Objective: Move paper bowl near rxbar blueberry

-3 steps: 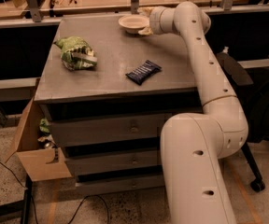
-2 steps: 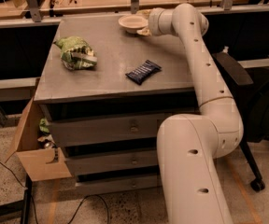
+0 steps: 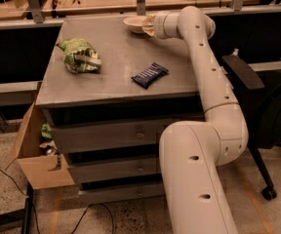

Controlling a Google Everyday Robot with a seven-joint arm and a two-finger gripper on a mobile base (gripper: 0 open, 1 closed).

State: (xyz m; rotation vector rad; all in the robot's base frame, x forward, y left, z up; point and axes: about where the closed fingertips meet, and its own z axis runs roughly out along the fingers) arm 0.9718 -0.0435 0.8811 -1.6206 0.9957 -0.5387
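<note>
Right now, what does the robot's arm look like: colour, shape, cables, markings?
The arm is smooth cream-white: thick rounded tubular segments with bulbous joints, dotted with small dark round holes. No outside cables or lettering show. The gripper, at the table's far edge by the paper bowl, looks tan.

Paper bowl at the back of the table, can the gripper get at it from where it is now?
Likely yes: the gripper sits right at the paper bowl's right rim, with nothing between them; the rxbar blueberry lies apart, nearer the front edge.
</note>
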